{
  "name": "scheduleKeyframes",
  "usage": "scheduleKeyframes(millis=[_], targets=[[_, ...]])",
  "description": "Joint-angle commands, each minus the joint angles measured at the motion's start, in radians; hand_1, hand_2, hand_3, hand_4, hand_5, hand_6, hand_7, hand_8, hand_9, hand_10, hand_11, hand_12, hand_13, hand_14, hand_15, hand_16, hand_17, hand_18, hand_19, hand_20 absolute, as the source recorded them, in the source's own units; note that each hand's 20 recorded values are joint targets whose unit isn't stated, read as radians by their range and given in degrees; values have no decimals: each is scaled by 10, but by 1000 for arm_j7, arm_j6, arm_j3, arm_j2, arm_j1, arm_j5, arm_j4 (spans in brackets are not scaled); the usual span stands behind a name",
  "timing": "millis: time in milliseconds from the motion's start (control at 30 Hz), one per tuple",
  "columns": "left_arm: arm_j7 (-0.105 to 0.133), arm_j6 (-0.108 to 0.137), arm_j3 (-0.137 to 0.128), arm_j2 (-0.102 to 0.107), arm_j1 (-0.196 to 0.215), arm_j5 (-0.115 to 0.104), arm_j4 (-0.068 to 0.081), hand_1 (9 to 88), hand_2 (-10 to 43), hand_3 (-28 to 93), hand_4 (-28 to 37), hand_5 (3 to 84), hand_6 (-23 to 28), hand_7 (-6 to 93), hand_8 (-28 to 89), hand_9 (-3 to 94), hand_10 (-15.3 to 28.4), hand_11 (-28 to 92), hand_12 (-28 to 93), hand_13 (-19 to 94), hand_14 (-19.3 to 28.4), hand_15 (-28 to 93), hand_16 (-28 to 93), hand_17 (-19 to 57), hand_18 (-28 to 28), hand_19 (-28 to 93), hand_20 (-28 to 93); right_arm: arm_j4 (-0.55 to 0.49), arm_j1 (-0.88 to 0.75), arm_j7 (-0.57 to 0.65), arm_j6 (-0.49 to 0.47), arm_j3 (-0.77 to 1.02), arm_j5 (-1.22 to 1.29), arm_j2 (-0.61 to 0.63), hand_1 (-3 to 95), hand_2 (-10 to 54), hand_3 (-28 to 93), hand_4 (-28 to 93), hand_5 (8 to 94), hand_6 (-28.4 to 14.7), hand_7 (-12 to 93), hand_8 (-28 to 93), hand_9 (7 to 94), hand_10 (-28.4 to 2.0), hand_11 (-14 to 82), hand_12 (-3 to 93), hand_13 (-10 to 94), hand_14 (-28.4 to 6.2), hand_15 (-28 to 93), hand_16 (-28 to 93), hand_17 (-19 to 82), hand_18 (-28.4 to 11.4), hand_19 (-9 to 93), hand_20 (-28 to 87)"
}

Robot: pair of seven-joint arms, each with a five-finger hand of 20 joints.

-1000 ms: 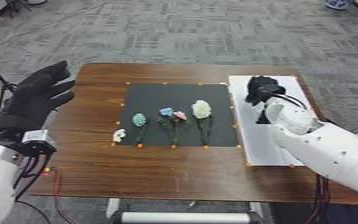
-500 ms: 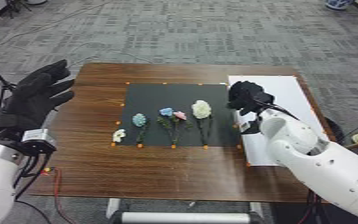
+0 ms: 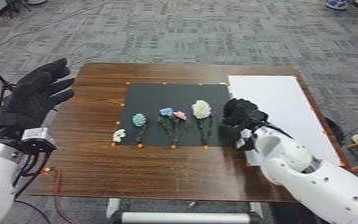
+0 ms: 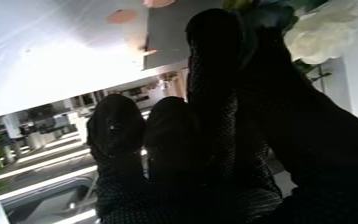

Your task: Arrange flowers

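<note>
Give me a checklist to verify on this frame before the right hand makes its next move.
1. Large white flower on the dark mat: ok.
2. Right hand beside that flower: ok, on its right in the head view.
3. Right hand free of any stem: cannot tell.
4. Blue flower and pink flower apart: not ok, they lie close together.
5. Small white flower well inside the mat: not ok, it is at the left edge.
6. Left hand away from the flowers: ok.
</note>
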Motion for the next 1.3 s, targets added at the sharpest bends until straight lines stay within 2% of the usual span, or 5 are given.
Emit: scheduleKeyframes(millis=[33, 767, 900, 1200, 1300], targets=[[-7, -13, -5, -4, 10, 0, 0, 260, -15, 691, -269, 239, 18, 199, -99, 170, 94, 228, 190, 77, 127, 440, -51, -103, 187, 385, 104, -13, 10, -3, 53, -30, -16, -18, 489, -95, 819, -283, 730, 33, 461, 13, 879, -33, 174, 473, 729, -47, 835, 343, 448, -193, 932, 583], [0, 1, -15, -12, 23, 1, -7, 260, -15, 692, -269, 239, 17, 196, -97, 170, 94, 228, 189, 78, 127, 440, -50, -103, 187, 386, 104, -65, -128, -58, 4, 146, -10, 1, 298, -95, 858, -283, 579, 11, 342, -161, 654, -89, 338, 255, 696, -67, 846, 351, 416, -209, 932, 593], [3, 2, -9, -13, 13, 3, -4, 260, -15, 692, -269, 239, 17, 197, -97, 170, 94, 227, 189, 77, 127, 439, -50, -104, 188, 386, 105, -109, -258, -131, 190, 280, 100, 11, 231, -95, 858, -274, 513, -11, 300, -143, 596, -111, 323, 250, 660, -83, 842, 345, 384, -218, 928, 582], [55, -3, 30, -91, 59, 0, -30, 258, -18, 693, -268, 238, 17, 198, -98, 170, 94, 227, 190, 77, 127, 439, -50, -102, 188, 387, 105, -149, -619, -713, -114, 752, 1060, -179, 140, 21, 910, -236, 410, -20, 163, -97, 396, -117, 135, 229, 220, -107, 274, 222, -6, -231, 387, 210], [106, 77, 63, -89, 84, 9, -40, 255, -17, 697, -266, 215, 11, 197, -97, 144, 86, 218, 190, 73, 125, 436, -51, -104, 187, 386, 105, -161, -652, -764, -192, 792, 1185, -218, 155, -10, 907, -228, 394, -14, 128, -93, 388, -102, 80, 209, 229, -101, 190, 220, -3, -222, 346, 162]])
